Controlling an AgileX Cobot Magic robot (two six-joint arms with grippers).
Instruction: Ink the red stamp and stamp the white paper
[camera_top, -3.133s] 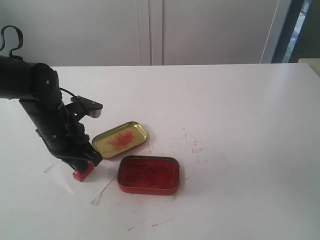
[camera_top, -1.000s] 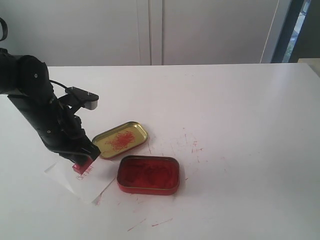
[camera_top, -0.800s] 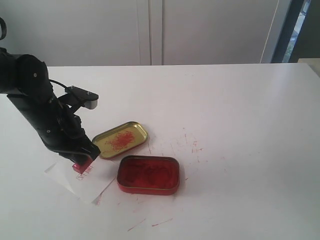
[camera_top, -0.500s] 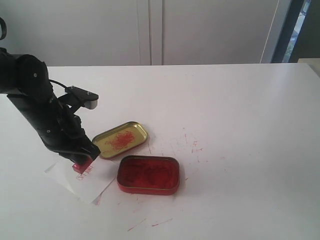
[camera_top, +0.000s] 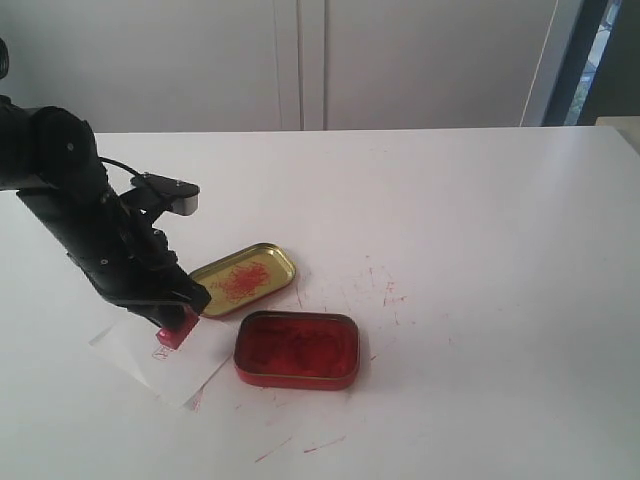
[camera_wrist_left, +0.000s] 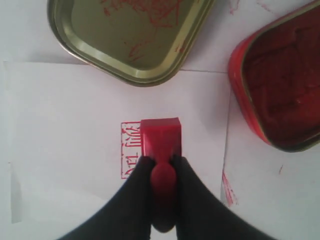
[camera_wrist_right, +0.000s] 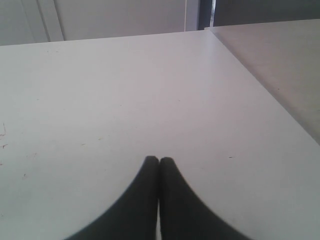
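My left gripper (camera_top: 176, 322) (camera_wrist_left: 161, 161) is shut on the knob of the red stamp (camera_top: 172, 336) (camera_wrist_left: 160, 138). It holds the stamp upright over the white paper (camera_top: 135, 357) (camera_wrist_left: 65, 150); whether the base touches the sheet I cannot tell. A red boxed imprint (camera_top: 160, 352) (camera_wrist_left: 130, 150) shows on the paper just beside the stamp's base. The right gripper (camera_wrist_right: 159, 161) is shut with nothing in it, above bare white table, and does not show in the exterior view.
An open red tin of red ink (camera_top: 297, 349) (camera_wrist_left: 280, 80) sits just right of the paper. The gold lid with red smears (camera_top: 240, 279) (camera_wrist_left: 130, 35) lies behind it, near the paper's far edge. Red smudges (camera_top: 385, 290) mark the table right of the lid.
The left gripper has shifted the stamp slightly right, toward the tin, off the spot it pressed. The red imprint now shows beside the base. The right gripper's motion is unseen.
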